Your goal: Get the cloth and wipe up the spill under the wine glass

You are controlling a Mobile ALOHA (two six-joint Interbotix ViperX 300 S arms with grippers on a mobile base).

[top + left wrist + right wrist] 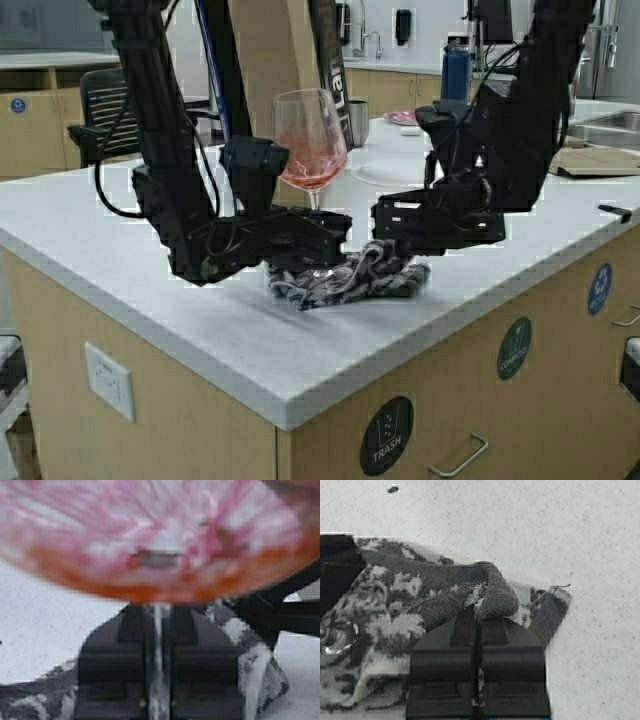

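Nearest the front edge of the desk (200, 330), the cloth (350, 278) lies bunched in a heap, printed side showing. The right gripper (385, 240) is down low at the heap's right side, fingers (445, 675) pinched together on a raised fold of the cloth, which humps up just past the fingertips in the right wrist view. On the other side, the left gripper (340, 232) sits low over the cloth's left part, clamped on the glass (310, 140) by its stem: the left wrist view has the thin stem squeezed between the two pads (112, 680), with the pink-tinted bowl filling the frame above. The glass stands upright, its bowl rising between the two arms and its foot over the cloth. Farther back on the desk there is a white plate (385, 165) and a metal cup (358, 122). Beyond that, a blue bottle (456, 70) stands by the far counter, and a dark chair (105, 110) sits off to the left.
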